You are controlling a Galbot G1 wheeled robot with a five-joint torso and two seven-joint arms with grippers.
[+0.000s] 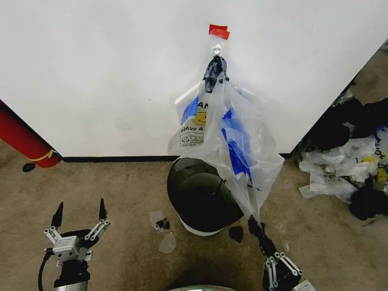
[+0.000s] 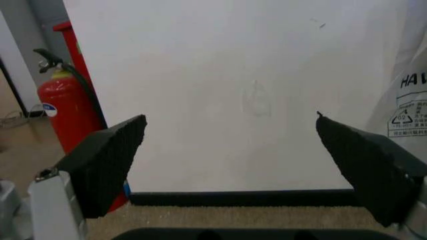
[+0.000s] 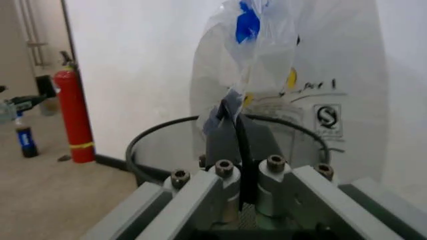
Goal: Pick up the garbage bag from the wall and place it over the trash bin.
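My right pincer (image 1: 254, 225) is pinched tight on the garbage bag's (image 1: 233, 142) bottom corner; above it the bag hangs from a hook on the white wall (image 1: 103, 73). Beside it stands the trash bin (image 1: 200, 197) on brown carpet (image 1: 121, 188). My left pincer (image 1: 79, 213) hovers wide open, holding nothing, with a red extinguisher (image 2: 67, 112) by it.

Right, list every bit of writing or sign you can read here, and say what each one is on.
"HAVE A" on the garbage bag hanging on the wall, head view; the line above shows just "AN".
"HA" on the bag's edge in the left wrist view, above a triangle recycling mark.
A round sign with a slash, on the bag in the right wrist view.
The small print under these is too blurred to read.
Labels on the red fire extinguisher: unreadable.
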